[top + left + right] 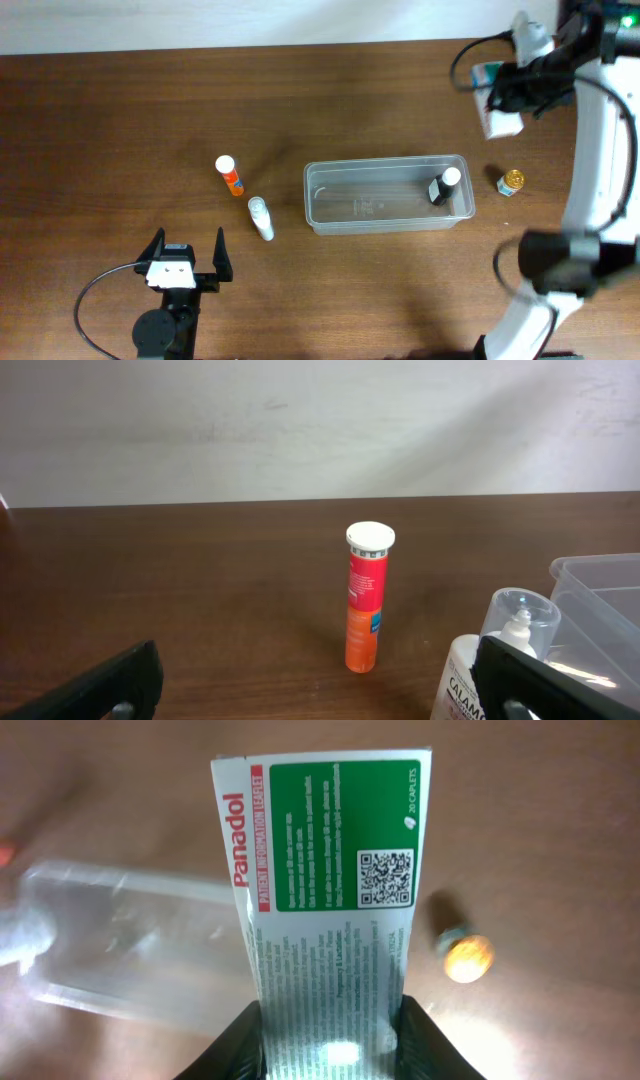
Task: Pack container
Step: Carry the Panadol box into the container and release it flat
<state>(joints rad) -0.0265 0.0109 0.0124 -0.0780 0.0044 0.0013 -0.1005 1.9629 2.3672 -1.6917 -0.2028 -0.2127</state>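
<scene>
The clear plastic container (pixel 385 194) lies at the table's middle right, with a small black bottle with a white cap (pixel 443 186) standing in its right end. My right gripper (pixel 497 98) is raised above the table's far right, shut on a white-and-green Panadol box (pixel 325 900), which hides part of the container (pixel 120 950) in the right wrist view. My left gripper (pixel 186 255) stands open near the front left, nothing between its fingers. Ahead of it an orange tube with a white cap (pixel 365 598) stands upright, and a white calamine bottle (pixel 261 218) stands beside the container.
A small amber bottle with a gold cap (pixel 512 182) stands on the table right of the container. The right arm's white links (pixel 590 190) rise along the right edge. Bare brown wood lies left of the orange tube (pixel 229 175).
</scene>
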